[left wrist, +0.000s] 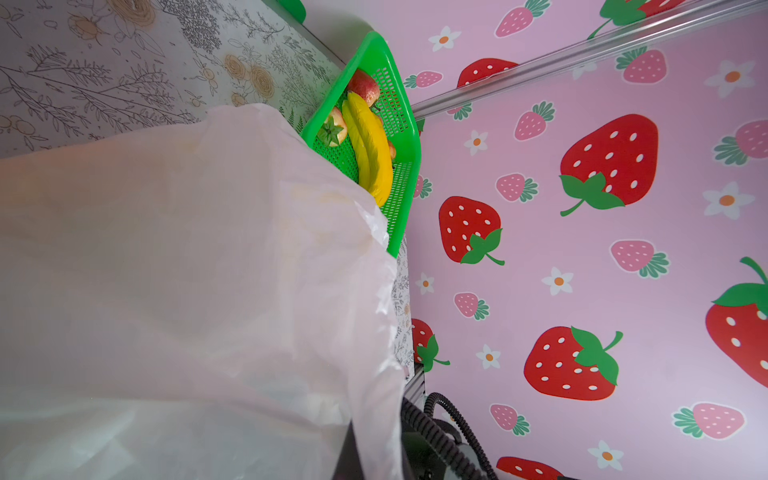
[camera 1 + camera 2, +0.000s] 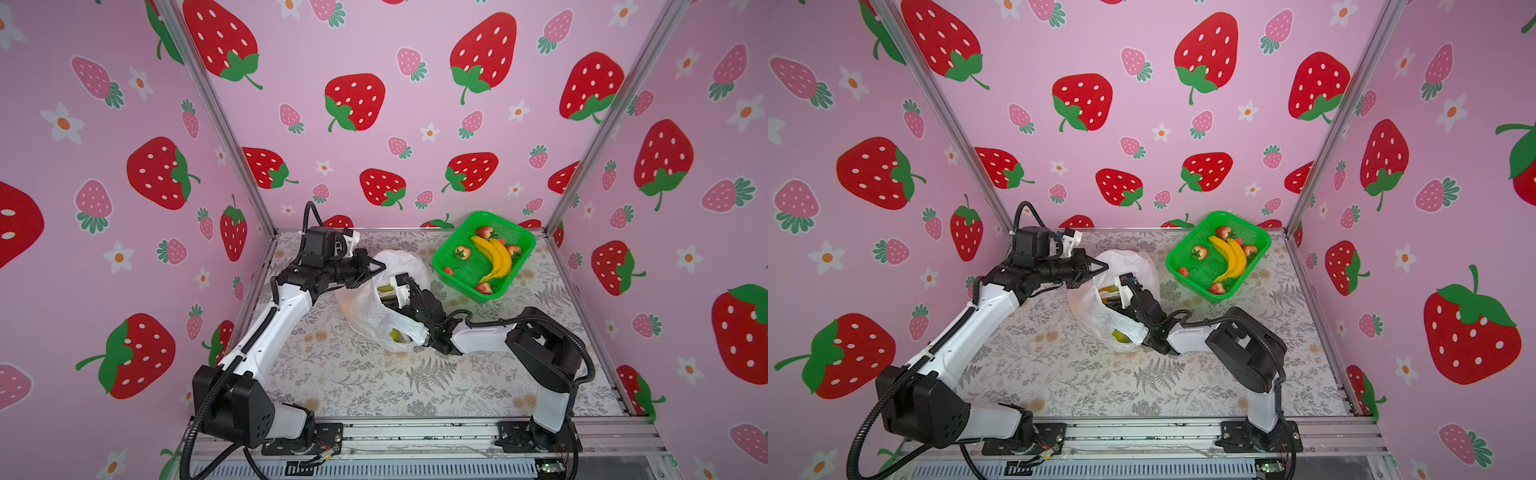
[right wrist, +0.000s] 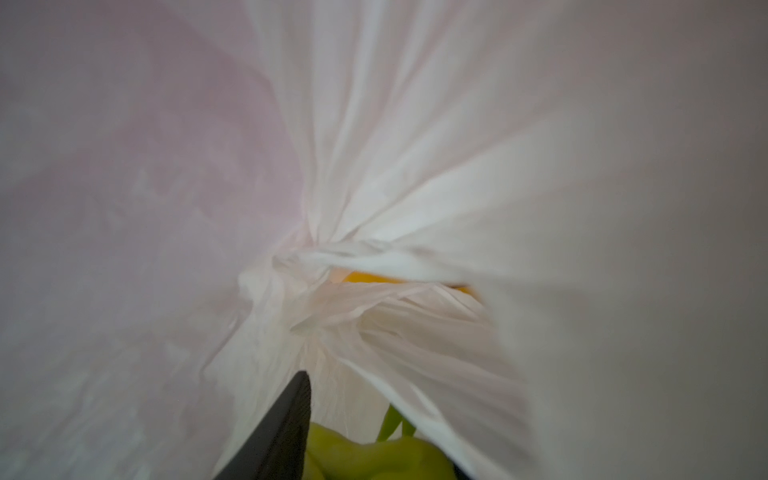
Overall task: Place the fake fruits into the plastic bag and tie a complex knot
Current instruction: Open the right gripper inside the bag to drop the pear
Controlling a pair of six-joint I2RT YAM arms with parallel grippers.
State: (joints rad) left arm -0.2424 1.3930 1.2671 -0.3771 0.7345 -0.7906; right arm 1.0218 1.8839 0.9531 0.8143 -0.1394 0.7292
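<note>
At the left of the floral-print tabletop (image 2: 374,386), the left gripper (image 2: 380,266) tapers to a closed black point with its jaws together, pinched on the rim of the plastic bag (image 2: 365,307). The bag film is thin, white, translucent and crinkled, billowing into a rounded sack near the table's middle; its mouth is held up and open. In the left wrist view the film (image 1: 187,270) fills the lower left of the frame as a smooth, milky sheet.

Inside the mouth, glossy yellow-green fake fruits (image 2: 384,289) show, and another green-yellow piece (image 2: 1121,336) shines through the bag's lower wall in a top view.

The right gripper (image 2: 397,297) reaches into the bag mouth from the right; film and its own wrist body hide the jaws in both top views. In the right wrist view one black finger (image 3: 286,428) stands against gathered, pleated film, with green fruit (image 3: 374,457) beside it and a yellow sliver (image 3: 365,277) deeper in. The jaws are partly apart.

Further right, near the back corner and apart from the bag, sits a bright green mesh basket (image 2: 521,266), rectangular with perforated walls. It holds smooth yellow bananas (image 2: 496,257) and several red strawberries (image 2: 462,252).
</note>
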